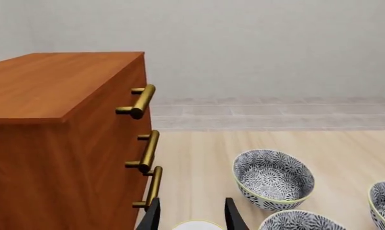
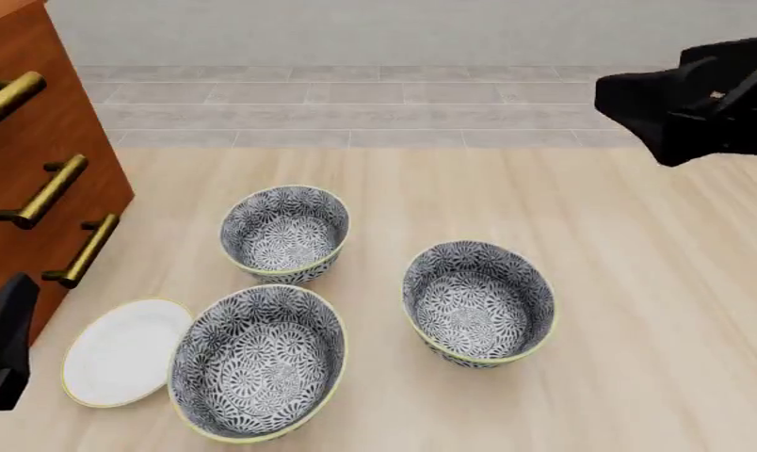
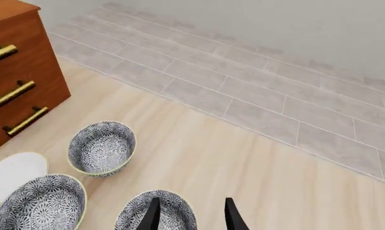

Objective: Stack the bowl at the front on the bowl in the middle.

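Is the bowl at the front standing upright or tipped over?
Upright. In the front view the bowl at the front shows its open mouth facing up, with the pale-yellow rim visible all around and nothing inside it.

Floral bowl at the front (image 2: 259, 362), upright, near-left; matching bowl in the middle (image 2: 479, 302), upright, apart.

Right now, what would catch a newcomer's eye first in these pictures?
Three patterned grey-and-white bowls on the pale wooden table: the front bowl, the middle bowl to its right, and the far bowl behind. A white plate lies left of the front one, beside a wooden drawer cabinet with brass handles.
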`<move>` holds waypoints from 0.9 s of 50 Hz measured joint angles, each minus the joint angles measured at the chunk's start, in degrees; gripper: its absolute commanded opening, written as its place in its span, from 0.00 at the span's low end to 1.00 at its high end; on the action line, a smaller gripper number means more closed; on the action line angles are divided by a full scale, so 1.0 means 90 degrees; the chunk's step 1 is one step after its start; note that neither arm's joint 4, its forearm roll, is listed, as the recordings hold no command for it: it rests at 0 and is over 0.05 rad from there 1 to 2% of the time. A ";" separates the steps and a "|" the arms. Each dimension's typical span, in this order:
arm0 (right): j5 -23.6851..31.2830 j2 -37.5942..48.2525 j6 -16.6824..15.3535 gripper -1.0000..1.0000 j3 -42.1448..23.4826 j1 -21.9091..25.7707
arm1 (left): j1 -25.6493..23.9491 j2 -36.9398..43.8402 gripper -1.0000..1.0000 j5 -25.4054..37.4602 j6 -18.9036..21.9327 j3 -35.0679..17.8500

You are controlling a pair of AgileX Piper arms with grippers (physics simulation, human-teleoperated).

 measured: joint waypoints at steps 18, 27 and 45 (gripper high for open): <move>0.1091 0.1536 -0.0390 1.00 -0.1920 0.0329 | 0.0036 0.0089 1.00 -0.0116 -0.0002 -0.0009; 0.1512 0.2341 -0.0449 1.00 -0.2674 0.0535 | 0.0041 0.0108 1.00 -0.0146 0.0001 -0.0014; 0.2078 0.3810 -0.0298 1.00 -0.3902 0.1001 | 0.0060 -0.0021 1.00 -0.0033 0.0000 -0.0046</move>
